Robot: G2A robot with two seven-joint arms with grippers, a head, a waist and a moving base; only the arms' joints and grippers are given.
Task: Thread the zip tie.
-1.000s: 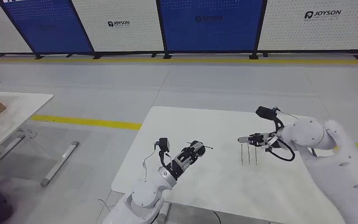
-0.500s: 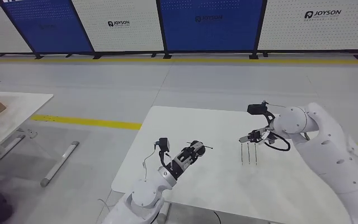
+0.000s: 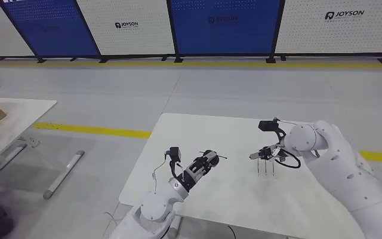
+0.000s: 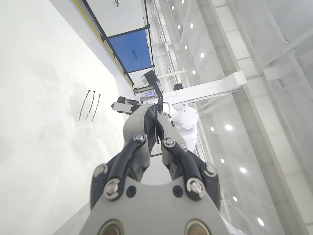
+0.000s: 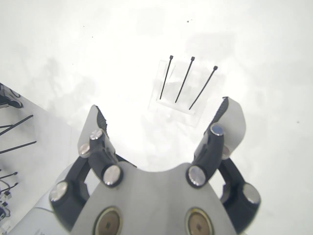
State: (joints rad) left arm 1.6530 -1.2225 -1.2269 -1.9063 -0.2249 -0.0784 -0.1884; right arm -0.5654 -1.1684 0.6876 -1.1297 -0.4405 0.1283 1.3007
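Blue and white panels (image 3: 224,27) close off the room behind a white counter (image 3: 197,128).

Three zip ties (image 5: 184,80) lie flat on a clear patch (image 5: 188,116) toward the counter's right side. They sit side by side and nearly parallel, none of them threaded.

The right hand (image 5: 161,105) is moving well above them, not touching, with its fingers spread wide and nothing between them. The ties' plain tails point toward that gap and their heads lie at the far end. The fingers' closing line runs across the ties' long axes.

The left hand (image 4: 154,113) is well apart, near the counter's left edge, with its fingers pressed together. I cannot tell whether it nips anything.

Judgement: the right arm is clearly the nearer. The pick calls for a straight descent onto one tie.
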